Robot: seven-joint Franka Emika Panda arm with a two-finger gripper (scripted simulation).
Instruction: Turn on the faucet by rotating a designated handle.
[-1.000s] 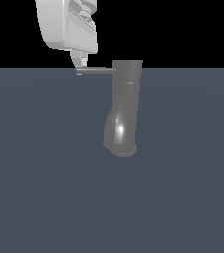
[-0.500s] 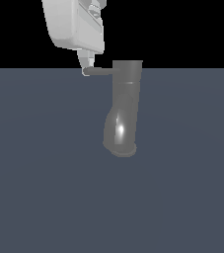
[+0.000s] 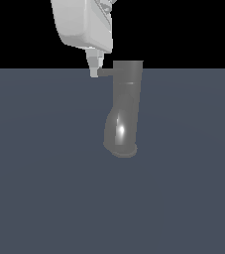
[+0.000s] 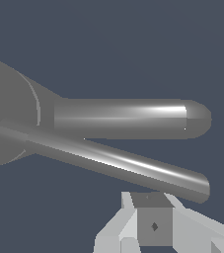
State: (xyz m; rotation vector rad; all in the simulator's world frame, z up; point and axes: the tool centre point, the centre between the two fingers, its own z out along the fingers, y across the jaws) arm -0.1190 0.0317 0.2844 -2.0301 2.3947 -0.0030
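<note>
The faucet [image 3: 125,106] is a thick glossy grey curved pipe standing on the dark floor, with its collar at the top and its flared rim low down. Its thin handle [image 3: 105,72] sticks out of the collar toward the exterior view's left and looks short from here. My white gripper [image 3: 95,69] hangs from above, shut with nothing between its fingers, and its fingertips touch the handle's outer end. In the wrist view the handle [image 4: 113,165] is a long slim bar running beside the faucet [image 4: 128,118], and the gripper [image 4: 153,220] sits right by the bar's free end.
A flat dark blue-grey floor [image 3: 44,188] stretches all around the faucet. Black background fills the space above its far edge. No other objects show.
My gripper has moved toward the exterior view's right, staying at the handle's tip. The visible length of the handle has shrunk as it swings round the collar.
</note>
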